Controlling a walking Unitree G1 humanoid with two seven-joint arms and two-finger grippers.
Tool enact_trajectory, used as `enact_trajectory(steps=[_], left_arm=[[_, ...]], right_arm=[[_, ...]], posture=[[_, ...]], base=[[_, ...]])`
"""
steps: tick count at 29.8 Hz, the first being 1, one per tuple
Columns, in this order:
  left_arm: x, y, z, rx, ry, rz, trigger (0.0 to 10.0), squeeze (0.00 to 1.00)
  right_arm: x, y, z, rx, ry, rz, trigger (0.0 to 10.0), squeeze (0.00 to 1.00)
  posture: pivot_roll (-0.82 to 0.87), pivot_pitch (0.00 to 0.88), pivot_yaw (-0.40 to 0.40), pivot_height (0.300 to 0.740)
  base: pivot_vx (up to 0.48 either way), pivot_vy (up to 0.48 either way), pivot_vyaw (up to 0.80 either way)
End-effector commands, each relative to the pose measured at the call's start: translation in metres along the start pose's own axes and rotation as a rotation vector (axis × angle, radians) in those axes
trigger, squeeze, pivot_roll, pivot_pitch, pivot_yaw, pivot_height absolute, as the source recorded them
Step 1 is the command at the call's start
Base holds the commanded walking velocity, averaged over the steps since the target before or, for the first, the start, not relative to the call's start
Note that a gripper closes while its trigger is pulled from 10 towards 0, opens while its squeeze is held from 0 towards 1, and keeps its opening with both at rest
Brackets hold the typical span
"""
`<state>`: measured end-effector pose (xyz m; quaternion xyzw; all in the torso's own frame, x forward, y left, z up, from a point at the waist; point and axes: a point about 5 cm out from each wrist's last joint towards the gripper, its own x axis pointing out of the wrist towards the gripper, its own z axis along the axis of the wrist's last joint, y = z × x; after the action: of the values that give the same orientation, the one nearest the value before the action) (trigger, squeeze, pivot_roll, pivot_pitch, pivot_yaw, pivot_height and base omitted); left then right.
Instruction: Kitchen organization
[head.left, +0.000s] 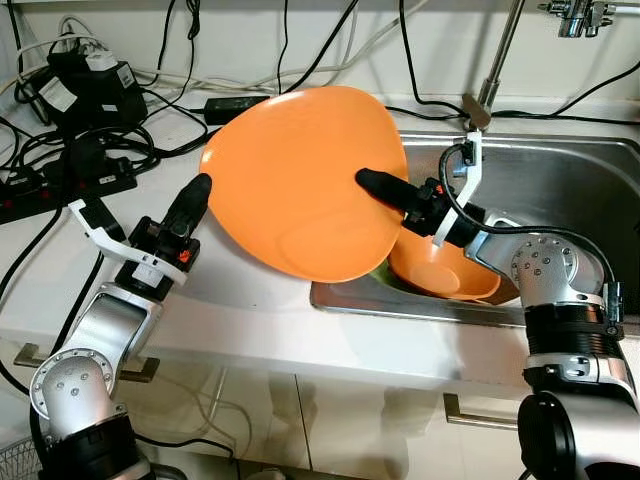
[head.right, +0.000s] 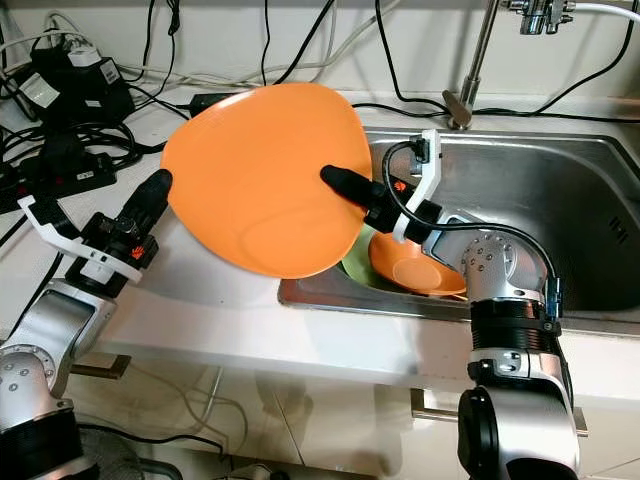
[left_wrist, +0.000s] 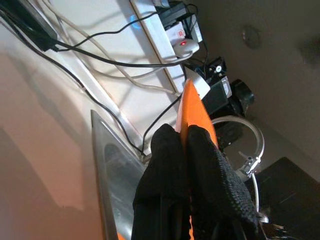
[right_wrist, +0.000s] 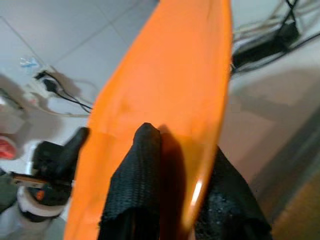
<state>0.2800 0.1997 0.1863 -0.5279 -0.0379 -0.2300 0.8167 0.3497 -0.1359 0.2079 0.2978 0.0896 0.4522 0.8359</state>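
Here, the white countertop runs across the scene, with a stainless-steel sink set into it on the robot's right and a faucet rising behind the basin. Held tilted in the air above the counter, over the sink's left edge, is a large orange plate, its face turned toward the camera. Both arms carry it. The right gripper reaches from the sink side; one black finger lies across the plate's face, and the right wrist view shows the plate's rim pinched between the two fingers, so it is clamped on the plate. The left gripper comes up from the counter side and meets the plate's left rim; in the left wrist view its two fingers press close on either side of the thin orange edge, grasping the plate as well. Below the plate, inside the sink at its front left corner, sits an orange bowl, with a sliver of a green dish showing beside it. At the back left of the counter lie black power adapters amid a tangle of cables.
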Motion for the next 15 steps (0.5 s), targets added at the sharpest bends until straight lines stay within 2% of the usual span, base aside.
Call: enact_trajectory(steps=[1,9,10,11,12,13,14,15], left_arm=[[0.0054,-0.0158,-0.0027,0.017,0.031,-0.097,0.0,0.00],[0.0068,-0.0155,-0.0056,0.041,0.041,-0.082,0.0,0.00],[0.0071,-0.0158,-0.0052,0.042,0.038,-0.082,0.0,0.48],[0.0074,-0.0159,-0.0051,0.057,0.043,-0.078,1.9,0.81],[0.0075,-0.0162,-0.0056,0.066,0.051,-0.077,5.1,1.00],[0.0077,-0.0167,-0.0064,0.073,0.062,-0.078,7.9,1.00],[0.0078,-0.0171,-0.0068,0.072,0.064,-0.080,10.0,1.00],[0.0078,-0.0171,-0.0068,0.072,0.064,-0.080,10.0,1.00]], right_arm=[[-0.0004,0.0012,-0.0020,-0.007,0.020,-0.008,0.0,0.00],[-0.0017,0.0006,-0.0030,-0.008,0.027,-0.010,0.0,0.00],[-0.0018,0.0004,-0.0031,-0.008,0.028,-0.010,0.0,0.00],[-0.0018,0.0002,-0.0034,-0.008,0.028,-0.011,0.0,0.00],[-0.0017,0.0001,-0.0035,-0.008,0.029,-0.012,0.0,0.00],[-0.0016,0.0000,-0.0037,-0.007,0.030,-0.013,0.0,0.00],[-0.0014,-0.0001,-0.0038,-0.007,0.030,-0.013,0.0,0.00],[-0.0014,-0.0001,-0.0038,-0.007,0.030,-0.013,0.0,0.00]], posture=[[0.01,0.017,0.086,0.740],[0.00,0.017,0.085,0.740],[0.00,0.017,0.085,0.740],[0.00,0.016,0.085,0.740],[0.00,0.016,0.085,0.740],[0.00,0.014,0.085,0.740],[0.01,0.014,0.086,0.740],[0.01,0.014,0.086,0.740]], base=[[0.000,0.000,0.00],[0.000,0.000,0.00],[0.000,0.000,0.00],[0.000,0.000,0.00],[0.000,0.000,0.00],[0.000,0.000,0.00],[0.000,0.000,0.00],[0.000,0.000,0.00]])
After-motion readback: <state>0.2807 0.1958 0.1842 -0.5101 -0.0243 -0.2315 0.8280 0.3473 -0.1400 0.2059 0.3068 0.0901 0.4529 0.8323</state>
